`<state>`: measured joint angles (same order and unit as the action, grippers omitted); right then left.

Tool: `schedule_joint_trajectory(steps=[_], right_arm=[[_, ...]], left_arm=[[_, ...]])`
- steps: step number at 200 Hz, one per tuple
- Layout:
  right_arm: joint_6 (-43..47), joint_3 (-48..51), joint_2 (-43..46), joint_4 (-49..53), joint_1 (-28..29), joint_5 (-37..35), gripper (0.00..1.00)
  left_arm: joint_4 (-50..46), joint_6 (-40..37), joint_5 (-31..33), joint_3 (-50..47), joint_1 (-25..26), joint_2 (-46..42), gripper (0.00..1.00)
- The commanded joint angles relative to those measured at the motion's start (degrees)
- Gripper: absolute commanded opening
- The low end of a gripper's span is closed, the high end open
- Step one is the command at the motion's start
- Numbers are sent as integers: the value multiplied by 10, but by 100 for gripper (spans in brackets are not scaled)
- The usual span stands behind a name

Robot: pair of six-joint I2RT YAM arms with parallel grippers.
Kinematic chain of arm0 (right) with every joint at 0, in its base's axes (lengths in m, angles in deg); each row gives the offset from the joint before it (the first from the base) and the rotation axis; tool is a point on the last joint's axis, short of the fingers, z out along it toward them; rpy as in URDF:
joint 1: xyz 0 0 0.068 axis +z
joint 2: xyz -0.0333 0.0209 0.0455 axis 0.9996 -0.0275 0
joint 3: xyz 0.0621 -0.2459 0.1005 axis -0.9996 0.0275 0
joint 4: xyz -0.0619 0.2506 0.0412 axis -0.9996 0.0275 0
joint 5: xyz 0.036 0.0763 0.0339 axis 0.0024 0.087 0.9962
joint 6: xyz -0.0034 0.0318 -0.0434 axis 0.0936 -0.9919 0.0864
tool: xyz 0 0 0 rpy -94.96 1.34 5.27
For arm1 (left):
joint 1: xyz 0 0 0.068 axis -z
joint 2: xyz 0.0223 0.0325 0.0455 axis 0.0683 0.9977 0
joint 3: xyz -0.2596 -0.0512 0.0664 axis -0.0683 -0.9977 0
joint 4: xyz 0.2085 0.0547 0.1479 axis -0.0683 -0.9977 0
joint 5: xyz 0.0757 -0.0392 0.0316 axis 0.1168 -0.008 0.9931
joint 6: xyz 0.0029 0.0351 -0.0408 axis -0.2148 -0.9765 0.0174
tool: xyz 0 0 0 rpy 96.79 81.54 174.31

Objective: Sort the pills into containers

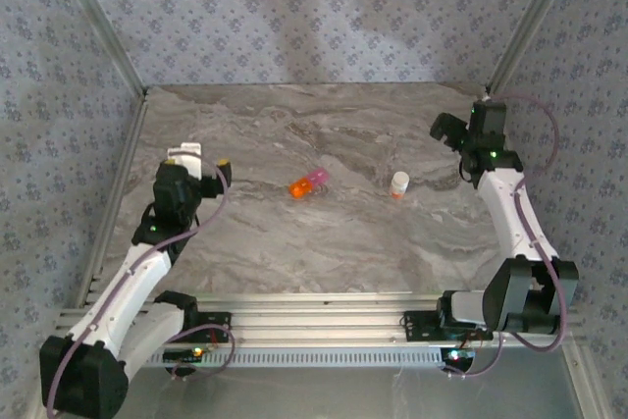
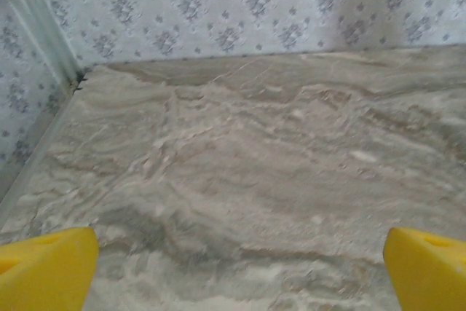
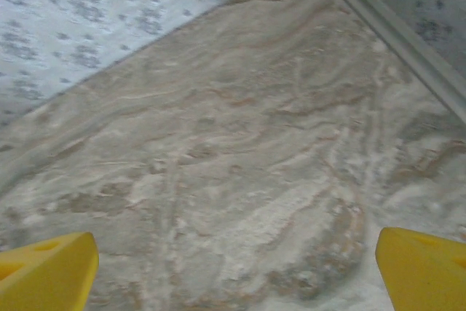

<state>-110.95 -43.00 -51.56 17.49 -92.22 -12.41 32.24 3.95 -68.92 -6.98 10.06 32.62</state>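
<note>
Left tool near the desk's left edge, jaws wide, empty. Containers lie mid-desk, white bottle to their right. Right tool near far-right corner, spread, empty. Likely retreat: next, draw both arms back to rest.

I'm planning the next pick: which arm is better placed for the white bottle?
Right, probably: the white bottle stands nearer the right gripper, which is open; the containers lie between it and the left gripper.
</note>
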Motion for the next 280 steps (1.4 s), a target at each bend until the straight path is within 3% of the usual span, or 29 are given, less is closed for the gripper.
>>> schedule_joint_trajectory(steps=[1,35,91,164,172,196,226,239,280], right_arm=[[56,57,21,-67,-4,-59,100],[90,153,37,-135,-4,-80,100],[120,267,19,-309,-10,-98,100],[164,380,-77,-594,-3,-63,100],[169,377,-80,-586,1,-61,100],[197,369,-98,-596,18,-45,100],[220,412,-148,-727,41,-68,100],[219,402,-136,-683,40,-58,100],[213,398,-141,-682,30,-42,100]], left_arm=[[37,-23,29,-58,-7,-43,100],[165,-13,43,-148,-46,-28,100],[420,-49,-5,-162,-78,219,100],[552,-54,-131,-136,-124,387,100],[576,-57,-140,-137,-124,405,100],[511,-49,-139,-105,-130,404,100],[475,-39,-152,-85,-141,405,100],[458,-28,-150,-74,-148,408,100],[437,-2,-143,-60,-166,412,100]])
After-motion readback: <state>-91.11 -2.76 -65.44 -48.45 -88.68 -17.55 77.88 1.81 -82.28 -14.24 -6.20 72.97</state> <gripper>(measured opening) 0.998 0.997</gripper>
